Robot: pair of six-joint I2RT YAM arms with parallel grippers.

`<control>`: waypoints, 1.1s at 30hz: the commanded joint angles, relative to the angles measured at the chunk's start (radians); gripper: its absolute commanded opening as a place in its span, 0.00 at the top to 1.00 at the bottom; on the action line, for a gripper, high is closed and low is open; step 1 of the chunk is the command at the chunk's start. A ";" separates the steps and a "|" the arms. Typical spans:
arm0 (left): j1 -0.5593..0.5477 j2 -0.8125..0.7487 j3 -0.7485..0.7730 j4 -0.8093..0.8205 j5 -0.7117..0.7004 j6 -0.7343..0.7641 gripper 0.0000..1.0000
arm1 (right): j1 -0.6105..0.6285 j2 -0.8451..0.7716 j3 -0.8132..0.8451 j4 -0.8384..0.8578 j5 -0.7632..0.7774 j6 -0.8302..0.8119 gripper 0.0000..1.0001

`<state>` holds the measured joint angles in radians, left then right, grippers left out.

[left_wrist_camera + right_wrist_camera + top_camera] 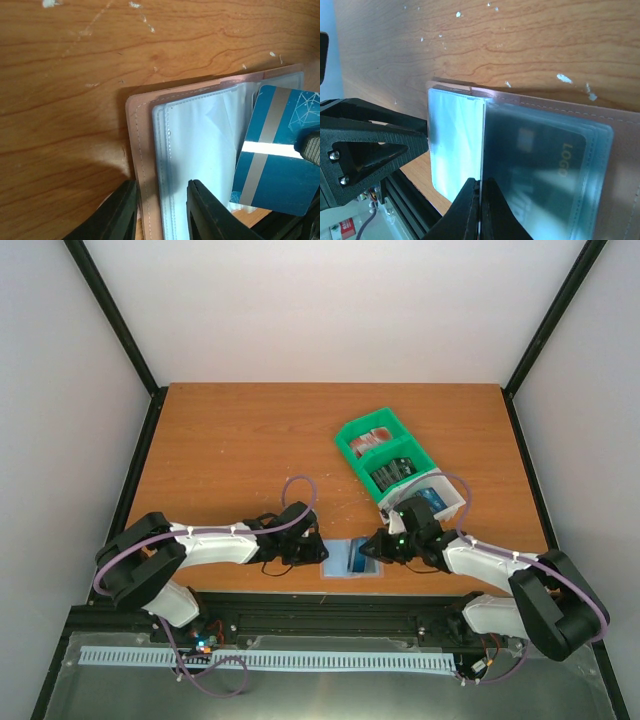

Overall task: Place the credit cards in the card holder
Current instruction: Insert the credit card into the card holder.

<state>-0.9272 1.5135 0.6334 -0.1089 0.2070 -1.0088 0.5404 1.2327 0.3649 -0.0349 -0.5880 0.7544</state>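
The card holder (pixel 337 564) lies open near the table's front edge, tan-pink outside with clear sleeves (pixel 200 145). One sleeve (pixel 545 160) holds a dark card marked LOGO. My right gripper (pixel 372 550) (pixel 481 181) is shut on a blue credit card (pixel 357 558) (pixel 272 155), held on edge over the open holder. From the left wrist view the card has a silver stripe and its corner is by the sleeves. My left gripper (pixel 318 550) (pixel 162 184) is at the holder's left edge, jaws apart, with the stitched border and sleeve edge showing between them.
A green-and-white compartment tray (pixel 350 432) stands behind the right arm. It holds red-and-white cards (pixel 372 443), dark cards (pixel 397 470) and blue cards (pixel 432 498). The table's front rail (pixel 330 602) runs just below the holder. Both arms nearly meet over the holder.
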 commanded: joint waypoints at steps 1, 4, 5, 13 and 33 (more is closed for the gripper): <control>-0.005 0.040 0.006 -0.043 -0.022 -0.008 0.70 | 0.011 0.023 -0.033 0.075 -0.031 0.038 0.97; -0.005 0.042 0.003 -0.043 -0.023 -0.007 0.71 | 0.025 0.055 -0.039 0.112 -0.041 0.053 0.97; -0.005 0.043 0.002 -0.042 -0.024 -0.007 0.71 | 0.031 0.066 -0.040 0.125 -0.046 0.057 0.97; -0.005 0.043 -0.011 -0.032 -0.020 -0.011 0.71 | 0.051 0.097 -0.059 0.202 -0.029 0.122 0.97; -0.008 0.020 -0.014 -0.123 -0.074 0.001 0.75 | 0.085 0.062 -0.136 0.385 0.013 0.273 0.97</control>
<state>-0.9279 1.5166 0.6331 -0.1135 0.1829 -1.0119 0.6125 1.3106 0.2401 0.3302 -0.6125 1.0149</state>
